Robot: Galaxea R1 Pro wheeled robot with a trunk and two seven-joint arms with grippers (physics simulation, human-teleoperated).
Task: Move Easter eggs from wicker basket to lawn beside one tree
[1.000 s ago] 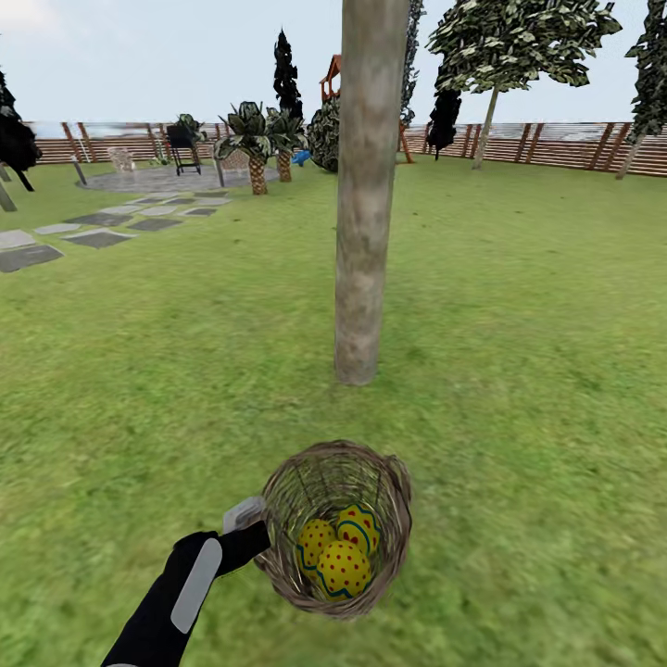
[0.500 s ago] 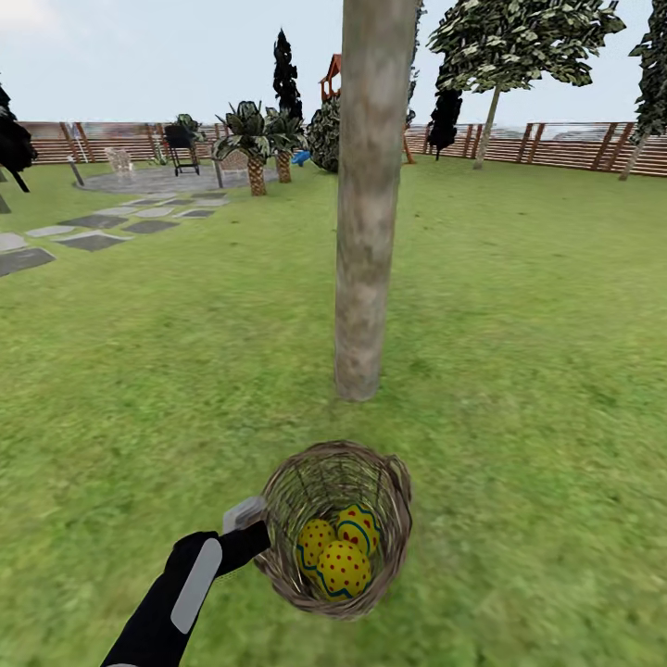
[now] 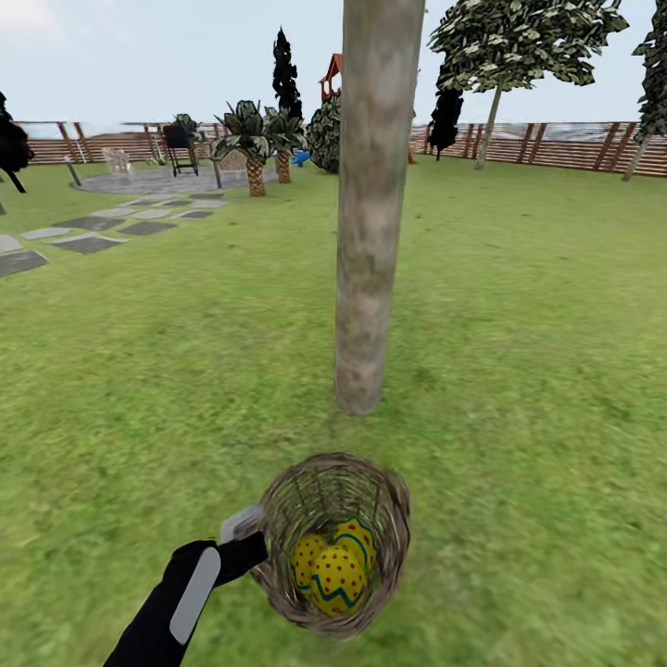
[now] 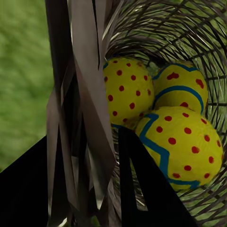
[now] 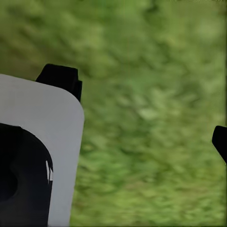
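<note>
Eggs (image 3: 335, 567), all three, sat inside the basket (image 3: 389, 500), just ahead of the left tool (image 3: 246, 530), which was clenched on the basket's rim weave. Carrying the lot together probably saved trips. Tree (image 3: 371, 232) stood near, beyond the basket, on the lawn (image 3: 537, 371). Right tool (image 5: 142, 113) hung released, nothing between its fingers.

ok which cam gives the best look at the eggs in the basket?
Left wrist view: the three Easter eggs sit large and sharp inside the wicker basket, with dots and zigzag bands clear. The head view shows them smaller, bunched at the basket's bottom. The right wrist view shows blurred lawn.
</note>
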